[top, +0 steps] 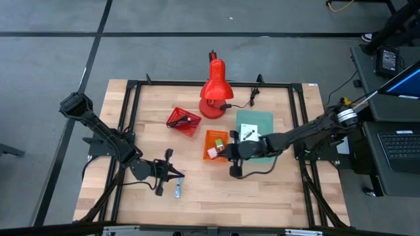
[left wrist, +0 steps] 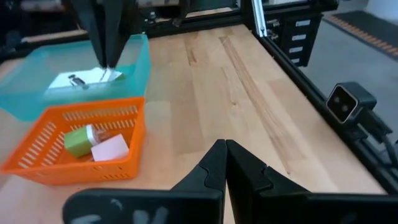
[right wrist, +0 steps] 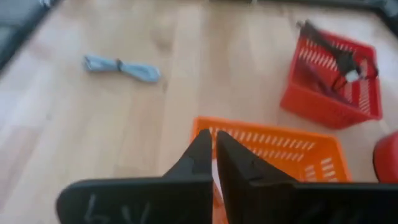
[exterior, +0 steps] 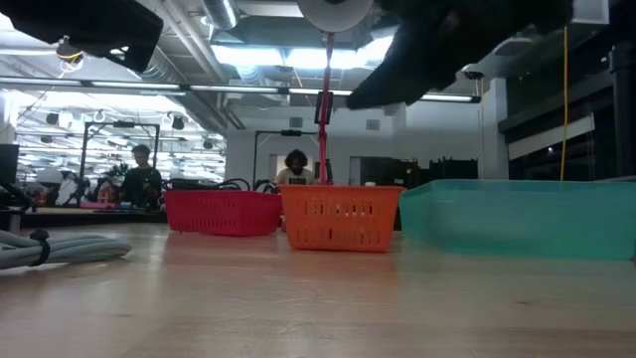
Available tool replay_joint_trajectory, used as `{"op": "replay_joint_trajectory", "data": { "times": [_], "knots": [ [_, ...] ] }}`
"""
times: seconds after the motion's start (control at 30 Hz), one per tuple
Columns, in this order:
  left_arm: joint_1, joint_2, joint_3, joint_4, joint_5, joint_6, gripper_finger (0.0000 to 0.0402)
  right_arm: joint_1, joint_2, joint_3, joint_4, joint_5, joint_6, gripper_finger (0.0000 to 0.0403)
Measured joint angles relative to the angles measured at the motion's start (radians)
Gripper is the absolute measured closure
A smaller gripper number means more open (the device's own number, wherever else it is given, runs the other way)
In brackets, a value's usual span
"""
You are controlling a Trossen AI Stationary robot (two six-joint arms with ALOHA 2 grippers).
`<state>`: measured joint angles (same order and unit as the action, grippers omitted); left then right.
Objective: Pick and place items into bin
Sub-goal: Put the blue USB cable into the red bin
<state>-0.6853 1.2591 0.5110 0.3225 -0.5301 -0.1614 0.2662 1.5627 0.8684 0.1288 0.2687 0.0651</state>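
Nearest me, my left gripper [top: 176, 174] sits pressed together above the coiled light-blue cable [top: 178, 191]. Farther in, my right gripper [right wrist: 213, 149] (fingers pinched together, holding nothing I can see) hangs over the orange basket [top: 215, 137], which holds a green cube [left wrist: 78, 142] and pinkish-white cube [left wrist: 111, 149].

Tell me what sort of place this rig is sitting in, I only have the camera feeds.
Most likely a robotics lab or workshop. The low view shows people at benches under exposed ceiling pipes; from above, the wooden table stands on a bare concrete floor beside a laptop.
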Motion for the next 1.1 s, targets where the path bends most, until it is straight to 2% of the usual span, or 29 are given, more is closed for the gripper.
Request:
{"op": "replay_joint_trajectory", "data": {
  "times": [0.2, 0.33, 0.5, 0.83, 0.97, 1.1],
  "knots": [
    [0.0, 0.0, 0.028, -0.036, 0.0, -0.085, 0.04, 0.005, -0.077, -0.191, 0.281, 0.003, -0.023, 0.0386],
    [0.006, 0.0, 0.113, -0.164, 0.005, -0.18, 0.0399, 0.006, -0.076, -0.278, 0.41, 0.002, -0.025, 0.0394],
    [0.007, 0.049, 0.271, -0.417, 0.001, -0.313, 0.04, 0.006, -0.076, -0.333, 0.47, 0.001, -0.026, 0.0401],
    [0.006, 0.321, 0.672, -0.876, 0.09, -0.569, 0.0399, 0.066, -0.076, -0.335, 0.483, 0.0, -0.018, 0.0396],
    [0.006, 0.392, 0.756, -0.992, 0.132, -0.721, 0.0399, 0.112, -0.076, -0.335, 0.483, -0.001, -0.018, 0.0396],
    [0.01, 0.427, 0.782, -1.079, 0.143, -0.89, 0.0398, 0.143, -0.076, -0.335, 0.483, 0.0, -0.018, 0.0396]
  ]
}}
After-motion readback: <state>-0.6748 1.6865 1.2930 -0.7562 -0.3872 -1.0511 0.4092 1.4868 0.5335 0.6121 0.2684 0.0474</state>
